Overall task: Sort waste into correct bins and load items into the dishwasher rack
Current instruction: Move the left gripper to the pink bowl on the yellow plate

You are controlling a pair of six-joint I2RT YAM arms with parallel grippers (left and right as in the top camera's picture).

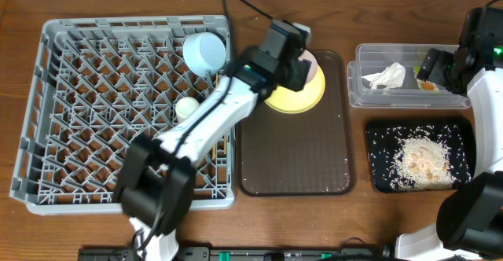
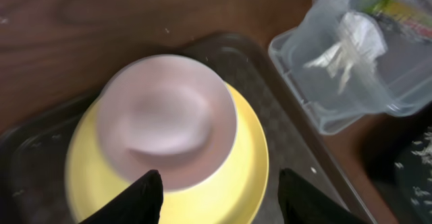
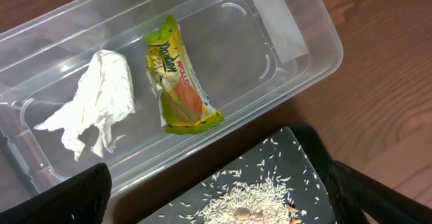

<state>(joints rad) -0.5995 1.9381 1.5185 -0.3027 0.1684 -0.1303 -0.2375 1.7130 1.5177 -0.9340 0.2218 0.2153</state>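
Note:
The pale pink bowl (image 2: 165, 119) sits on the round yellow plate (image 2: 236, 183), which rests on the dark brown tray (image 1: 295, 159). My left gripper (image 2: 219, 197) is open and empty, hovering just above the bowl and plate (image 1: 302, 96). The light blue bowl (image 1: 204, 53) and small white cup (image 1: 186, 108) are in the grey rack (image 1: 78, 96). My right gripper (image 3: 216, 204) is open and empty above the clear tub (image 3: 297, 21), which holds the white napkin (image 3: 94, 102) and green-and-yellow wrapper (image 3: 179, 82). Rice scraps (image 1: 420, 159) lie in the black tray (image 1: 377, 135). Chopsticks are partly in view in the rack's right side.
The brown tray lies between the rack and the two bins. The clear tub (image 1: 361, 88) is at the back right, with the black tray in front of it. My left arm stretches over the rack's right side.

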